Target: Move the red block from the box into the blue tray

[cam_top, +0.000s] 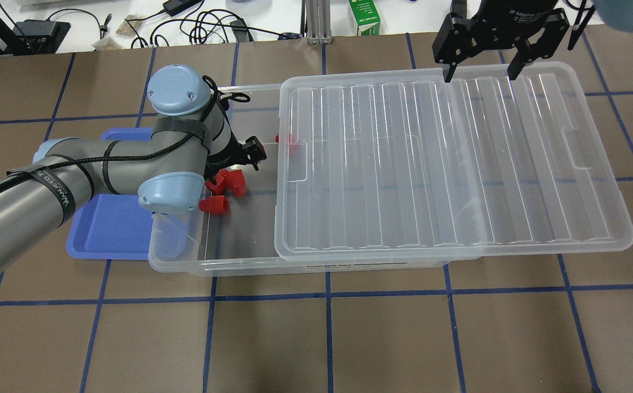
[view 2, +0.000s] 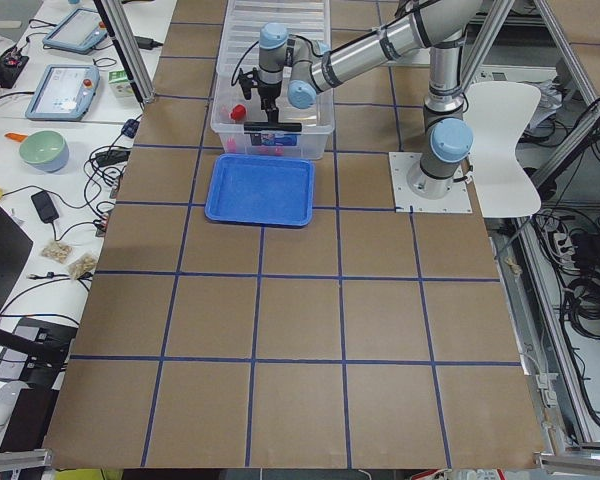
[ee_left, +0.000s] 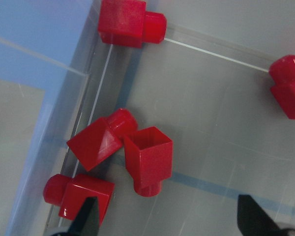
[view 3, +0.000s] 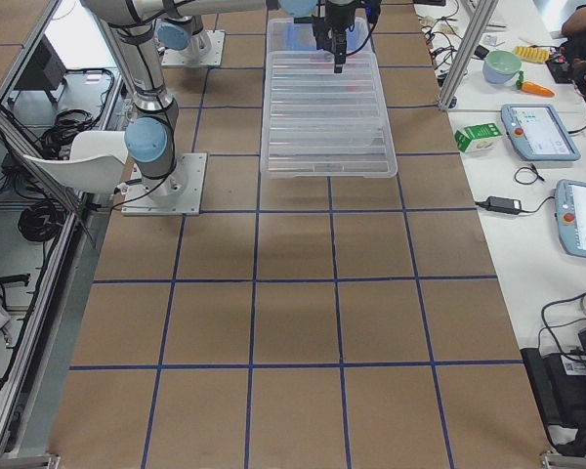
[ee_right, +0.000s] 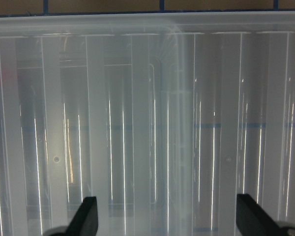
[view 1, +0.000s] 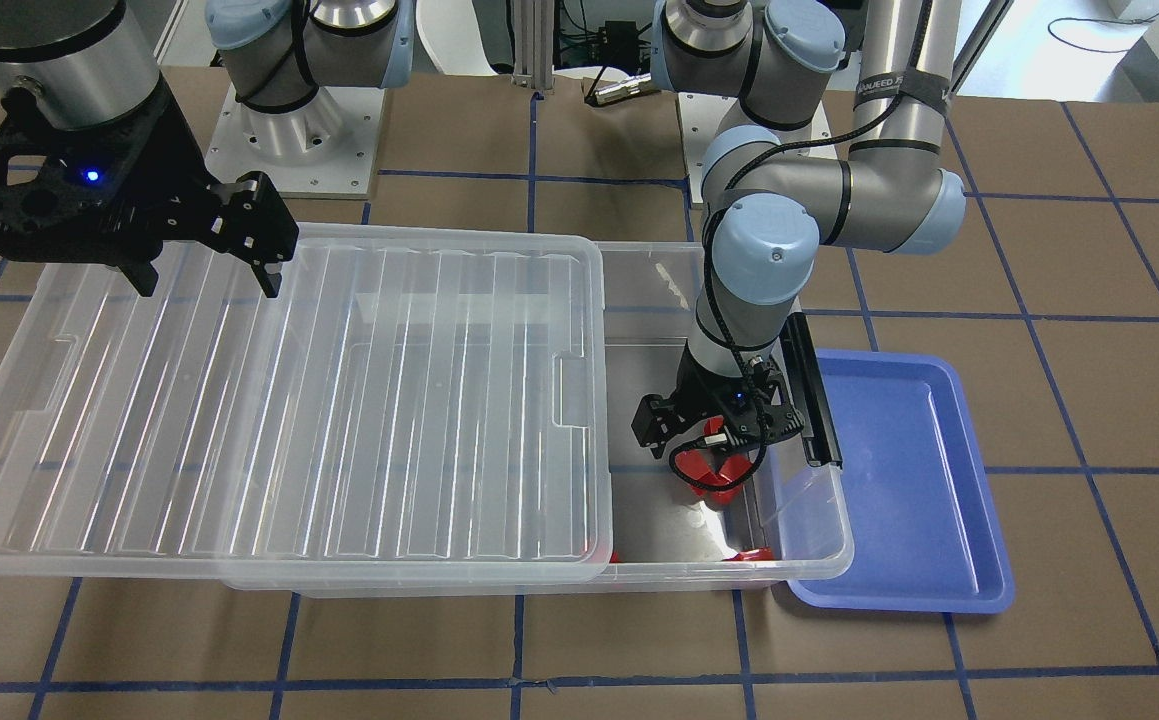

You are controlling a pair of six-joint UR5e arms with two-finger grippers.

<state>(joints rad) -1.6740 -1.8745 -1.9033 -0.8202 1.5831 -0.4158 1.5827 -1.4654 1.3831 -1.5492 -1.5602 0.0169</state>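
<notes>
Several red blocks lie at the open end of the clear box [view 1: 811, 545]. In the left wrist view one red block [ee_left: 147, 157] lies just ahead of the gap between my fingers, hollow end up, and others lie beside it [ee_left: 96, 142], [ee_left: 81, 194]. My left gripper [ee_left: 169, 221] is open, low inside the box [cam_top: 185, 262] over these blocks [cam_top: 231, 183], touching none. The blue tray [view 1: 899, 480] lies next to the box's short end and holds nothing. My right gripper [view 1: 207, 275] is open and empty above the lid's far edge.
The ribbed clear lid [view 1: 289, 400] is slid sideways, covering most of the box and overhanging its far end. A black clip handle [view 1: 809, 390] stands on the box end beside the tray. Two more red blocks lie by the box walls [ee_left: 130, 22], [ee_left: 287, 88].
</notes>
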